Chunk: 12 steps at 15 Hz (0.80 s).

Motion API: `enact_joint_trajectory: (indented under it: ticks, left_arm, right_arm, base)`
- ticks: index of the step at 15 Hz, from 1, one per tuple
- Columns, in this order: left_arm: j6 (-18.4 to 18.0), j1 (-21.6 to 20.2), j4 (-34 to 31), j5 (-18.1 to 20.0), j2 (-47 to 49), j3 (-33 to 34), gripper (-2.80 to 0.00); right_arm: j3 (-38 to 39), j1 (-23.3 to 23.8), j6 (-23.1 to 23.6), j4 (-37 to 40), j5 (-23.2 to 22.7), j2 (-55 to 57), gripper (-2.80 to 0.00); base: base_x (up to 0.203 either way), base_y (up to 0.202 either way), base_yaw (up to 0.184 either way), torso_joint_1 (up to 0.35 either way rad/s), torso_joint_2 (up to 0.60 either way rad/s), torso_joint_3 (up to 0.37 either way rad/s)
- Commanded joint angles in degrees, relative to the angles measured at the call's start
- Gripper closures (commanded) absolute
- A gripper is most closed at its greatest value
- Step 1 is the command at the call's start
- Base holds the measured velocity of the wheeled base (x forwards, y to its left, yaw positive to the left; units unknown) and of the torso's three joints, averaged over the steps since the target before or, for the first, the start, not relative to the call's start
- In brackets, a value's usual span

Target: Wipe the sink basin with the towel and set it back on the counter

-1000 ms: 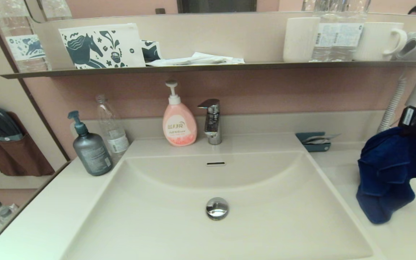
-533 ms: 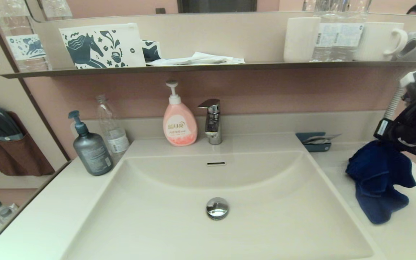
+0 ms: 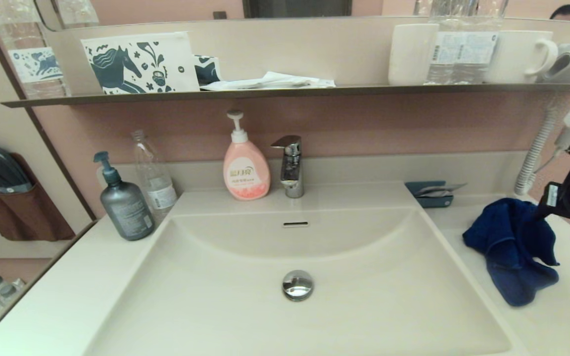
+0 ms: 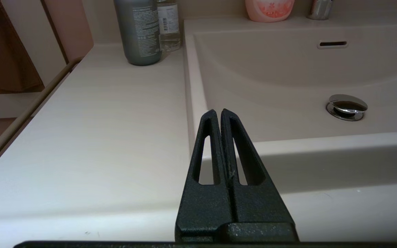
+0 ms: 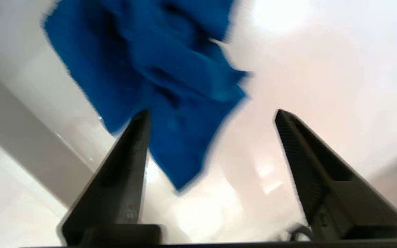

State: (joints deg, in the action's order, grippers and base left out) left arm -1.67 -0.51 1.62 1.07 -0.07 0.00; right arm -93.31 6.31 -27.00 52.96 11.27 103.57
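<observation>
Towel: the small dark royal-blue terry towel (image 3: 510, 249) lies crumpled on the flat cream-white surface (image 3: 567, 316), just in front of and below the right pincer (image 5: 212, 115), free of both fingers.
Right pincer: its two black fingers are spread wide with nothing between them; one fingertip (image 5: 142, 117) overlaps the cloth's edge in the right wrist view, though I cannot tell if it touches.
Left pincer: the left pincer (image 4: 218, 112) has its fingers pressed together on nothing, parked above the near rim of the large rectangular glossy cream-white sink basin (image 3: 245, 316).
Step in hand: judged from the lie of things, putting the towel back, and clearing away.
Doing it well: lift the right pincer straight up and away so no finger snags a fold and drags it toward the basin.
Risk: the cloth's edge toward the basin sits near the rim, so a sideways pull could tip it in.
</observation>
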Motion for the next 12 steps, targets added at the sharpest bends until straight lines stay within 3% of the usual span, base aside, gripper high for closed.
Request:
enact_joint_trajectory:
  ticks: [1, 5, 8, 12]
  left_arm:
    - [0.0, -0.02, 0.04, -0.01, 0.07, 0.0, 0.0]
    - [0.0, -0.02, 0.03, -0.02, 0.07, 0.0, 0.0]
    - [0.0, -0.02, -0.02, -0.02, 0.07, 0.0, 0.0]
    - [0.0, -0.02, -0.02, 0.0, 0.07, 0.0, 0.0]
  right_arm:
    - [0.28, 1.13, 1.74, 2.71, 0.0, -5.42, 0.0]
    - [1.47, 0.88, 5.73, 3.52, -2.12, -13.7, 0.0]
    - [6.78, -0.66, 9.22, 3.49, -7.81, -24.04, 0.0]
    - [14.72, -2.09, 11.13, 3.44, -11.14, -40.09, 0.0]
  base:
    - [0.0, 0.0, 0.0, 0.0, 0.0, 0.0]
    - [0.0, 0.0, 0.0, 0.0, 0.0, 0.0]
    - [0.0, 0.0, 0.0, 0.0, 0.0, 0.0]
    - [0.0, 0.0, 0.0, 0.0, 0.0, 0.0]
